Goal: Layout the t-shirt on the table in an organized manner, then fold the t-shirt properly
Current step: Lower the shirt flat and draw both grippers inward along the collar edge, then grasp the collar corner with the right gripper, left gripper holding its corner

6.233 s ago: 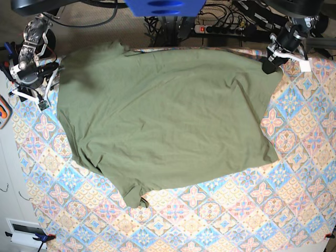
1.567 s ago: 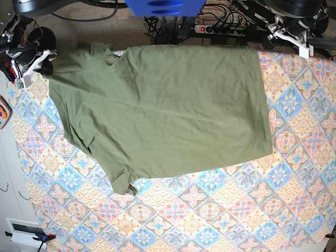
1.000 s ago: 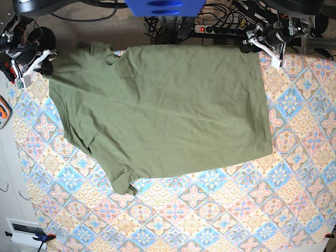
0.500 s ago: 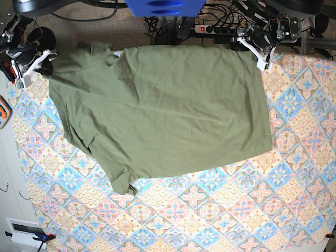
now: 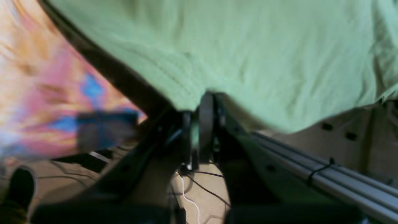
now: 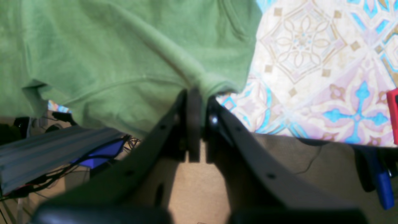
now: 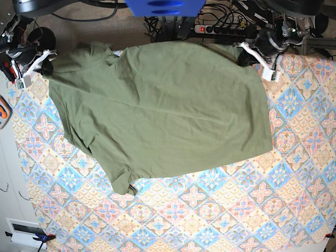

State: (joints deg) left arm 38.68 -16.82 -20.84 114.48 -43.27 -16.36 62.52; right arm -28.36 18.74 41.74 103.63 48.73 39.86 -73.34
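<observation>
Base view: both grippers pinch the t-shirt corners.

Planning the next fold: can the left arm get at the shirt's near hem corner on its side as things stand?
Probably not right away: the left gripper is shut on the t-shirt at its far corner. That hem corner lies flat and uncovered on the table, so nothing else blocks it.

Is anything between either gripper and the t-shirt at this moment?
Nothing visible. The left gripper and the right gripper are each shut directly on the t-shirt's far edge, at opposite corners of the table.
</observation>
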